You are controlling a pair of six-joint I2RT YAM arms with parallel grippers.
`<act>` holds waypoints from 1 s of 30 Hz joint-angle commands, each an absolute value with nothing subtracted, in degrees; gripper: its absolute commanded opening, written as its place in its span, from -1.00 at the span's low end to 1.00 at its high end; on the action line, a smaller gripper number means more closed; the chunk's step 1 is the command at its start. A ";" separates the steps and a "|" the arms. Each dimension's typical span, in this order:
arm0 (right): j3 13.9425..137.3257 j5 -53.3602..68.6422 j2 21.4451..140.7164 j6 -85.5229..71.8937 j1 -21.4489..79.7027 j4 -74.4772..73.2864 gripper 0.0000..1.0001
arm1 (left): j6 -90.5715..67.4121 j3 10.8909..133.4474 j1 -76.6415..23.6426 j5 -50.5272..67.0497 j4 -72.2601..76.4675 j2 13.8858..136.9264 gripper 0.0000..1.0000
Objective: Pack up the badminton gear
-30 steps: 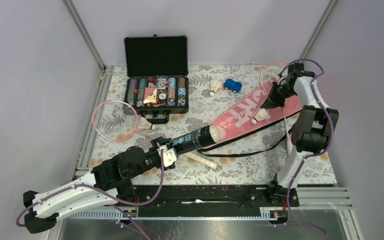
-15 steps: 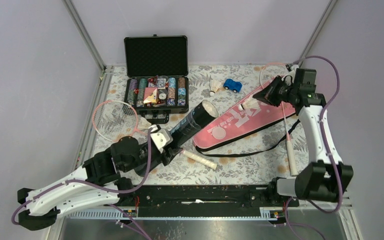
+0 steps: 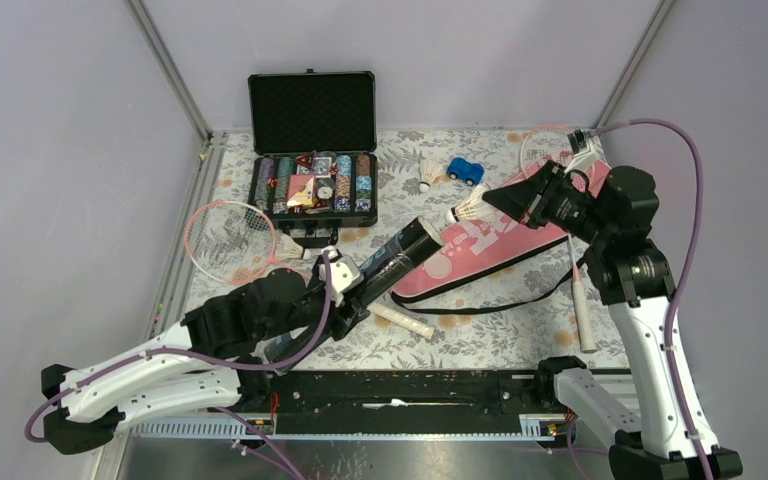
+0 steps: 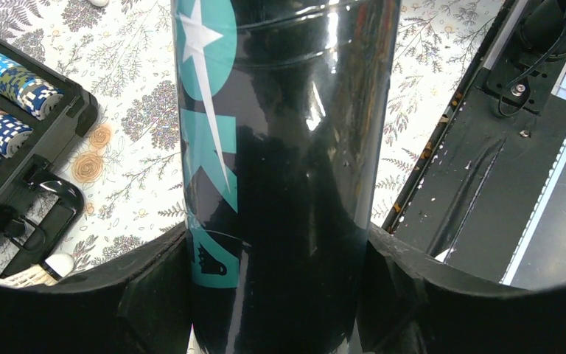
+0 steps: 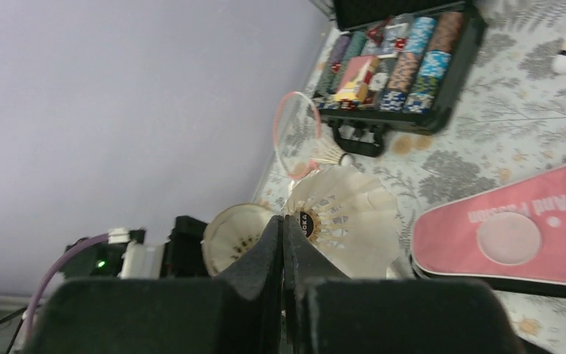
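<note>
My left gripper [image 3: 348, 290] [image 4: 280, 295] is shut on the black tube with teal print [image 3: 400, 256] [image 4: 287, 147]. It holds the tube tilted up off the table, with the open mouth [image 3: 425, 233] [image 5: 236, 237] facing right. My right gripper [image 3: 490, 202] [image 5: 283, 228] is shut on the feather skirt of a white shuttlecock [image 3: 468, 209] [image 5: 348, 220], held in the air just right of the tube's mouth. The pink "SPORT" cover [image 3: 505, 232] [image 5: 516, 236] lies flat below. One pink racket [image 3: 228, 240] [image 5: 298, 133] lies at the left. The other racket [image 3: 580, 290] lies at the right, partly hidden.
An open black case of poker chips [image 3: 312, 175] [image 5: 398, 66] stands at the back. A loose shuttlecock [image 3: 427, 176] and a blue toy car [image 3: 466, 171] lie behind the cover, and another shuttlecock [image 3: 293, 247] lies by the left racket. The left racket's white handle [image 3: 405, 322] lies near the front rail.
The left arm lifted the tube off the cover and swung its mouth toward the back. The right gripper carried the shuttlecock up from the cover and left, close to the tube's mouth.
</note>
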State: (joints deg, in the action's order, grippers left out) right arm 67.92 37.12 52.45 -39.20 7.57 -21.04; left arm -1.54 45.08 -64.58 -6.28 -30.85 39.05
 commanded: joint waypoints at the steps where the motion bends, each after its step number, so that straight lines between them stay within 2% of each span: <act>1: 65.56 40.09 49.70 -45.98 10.61 -13.91 -1.00 | -0.62 48.93 -64.77 -4.93 -27.66 39.20 -0.19; 17: 59.16 46.46 47.68 -52.34 18.41 -6.81 -1.00 | 3.33 50.32 -64.77 -2.18 -24.81 42.24 -0.20; 23: 60.97 49.05 47.90 -46.52 20.12 -13.97 -1.00 | 2.26 49.13 -64.69 -1.55 -21.84 41.45 -0.23; 30: 59.78 51.17 48.14 -46.86 21.30 -12.51 -1.00 | 5.17 46.35 -64.72 1.22 -18.24 39.02 -0.23</act>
State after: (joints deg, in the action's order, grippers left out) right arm 59.22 47.79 48.21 -48.45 20.05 -12.97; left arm 3.25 46.33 -64.58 -1.85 -27.24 41.17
